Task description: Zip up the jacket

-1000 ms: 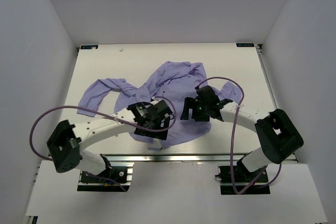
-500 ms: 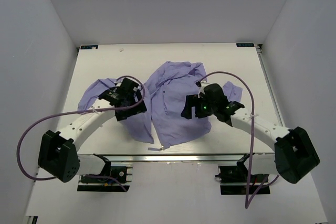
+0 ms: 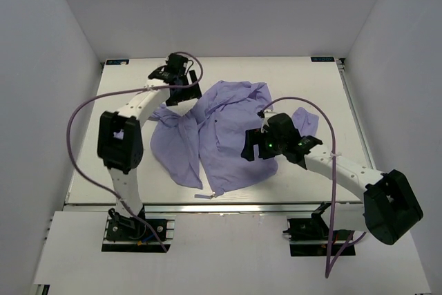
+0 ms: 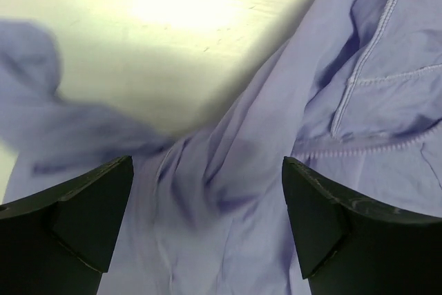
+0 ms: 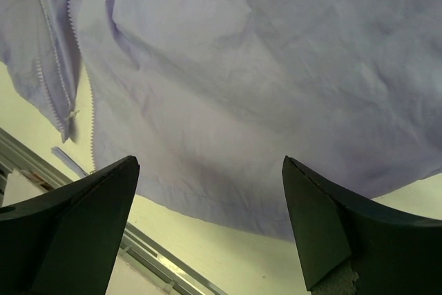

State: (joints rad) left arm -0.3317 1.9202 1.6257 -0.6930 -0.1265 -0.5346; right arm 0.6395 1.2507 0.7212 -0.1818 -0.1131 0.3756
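Observation:
The lavender jacket (image 3: 224, 136) lies crumpled in the middle of the table, its front opening running toward the near edge. My left gripper (image 3: 182, 93) hovers open over the jacket's far left part, with folds of fabric (image 4: 228, 170) below the wide jaws and nothing gripped. My right gripper (image 3: 250, 148) stands open above the jacket's right front panel (image 5: 242, 81), near its lower hem. White zipper teeth (image 5: 50, 88) run down the left of the right wrist view. The slider is visible.
The cream table (image 3: 311, 81) is boxed in by white walls at the left, back and right. A metal rail (image 3: 228, 206) runs along the near edge and also shows as the rail (image 5: 41, 164) in the right wrist view. Purple cables loop off both arms.
My left arm swung from the near centre toward the back of the jacket. The sleeve that lay spread to the left is now mostly hidden under that arm. The right arm barely moved.

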